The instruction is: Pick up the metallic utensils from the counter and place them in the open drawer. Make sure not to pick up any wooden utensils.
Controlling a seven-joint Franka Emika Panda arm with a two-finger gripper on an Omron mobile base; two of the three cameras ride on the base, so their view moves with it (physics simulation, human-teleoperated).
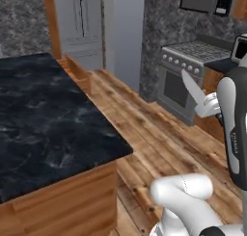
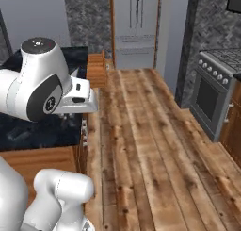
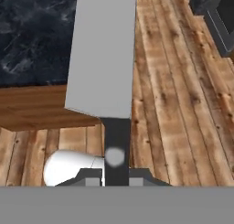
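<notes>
plank floor [image 3: 183, 104] under the gripper [image 3: 115, 175] pinching the knife [image 3: 103, 54].

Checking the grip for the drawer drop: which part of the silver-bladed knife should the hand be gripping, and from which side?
The dark handle, from its butt end. The hand is shut on it there, and the broad flat silver blade sticks straight out beyond the fingers.

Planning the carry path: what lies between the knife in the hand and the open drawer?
In the left base view, bare wood floor separates the knife in the hand from the open drawer.
</notes>
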